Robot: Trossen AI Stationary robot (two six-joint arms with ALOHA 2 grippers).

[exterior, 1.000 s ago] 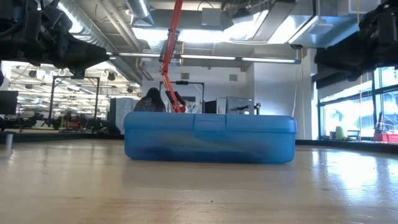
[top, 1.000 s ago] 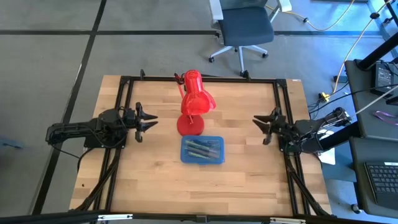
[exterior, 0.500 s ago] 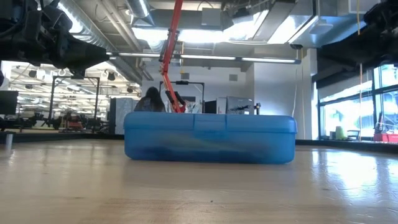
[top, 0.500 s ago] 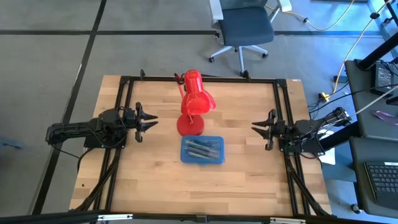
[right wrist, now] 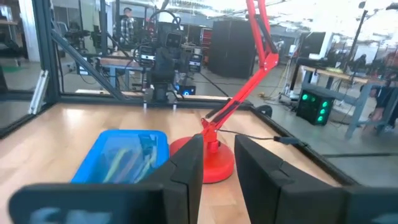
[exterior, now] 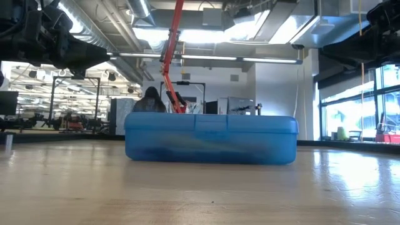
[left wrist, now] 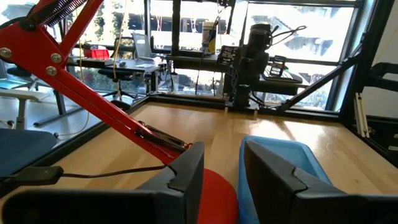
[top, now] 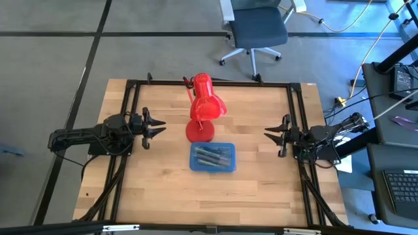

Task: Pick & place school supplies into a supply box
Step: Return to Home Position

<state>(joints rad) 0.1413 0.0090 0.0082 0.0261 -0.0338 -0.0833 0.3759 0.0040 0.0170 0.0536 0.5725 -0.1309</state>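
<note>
The supply box (top: 212,157), a translucent blue case, lies shut and flat on the wooden table near its middle. It also shows in the low view (exterior: 210,139). School supplies (top: 211,156) show through its lid as thin pens lying lengthwise, also seen in the right wrist view (right wrist: 127,158). My left gripper (top: 159,126) hovers at the table's left side, level and open, pointing at the lamp. My right gripper (top: 269,134) hovers at the right side, level and open, pointing left. Nothing is between either pair of fingers (left wrist: 186,180) (right wrist: 186,171).
A red desk lamp stands on its round base (top: 200,131) just beyond the box, its head (top: 207,104) farther back. A black frame (top: 130,88) rims the table. Bare wood lies on the near side of the box. An office chair (top: 258,29) stands beyond the far edge.
My right gripper has turned at the wrist and rolled: it pointed slantwise toward the far left, and now points straight toward the table's left edge. It stays at the same place. The left arm and the box have kept still.
</note>
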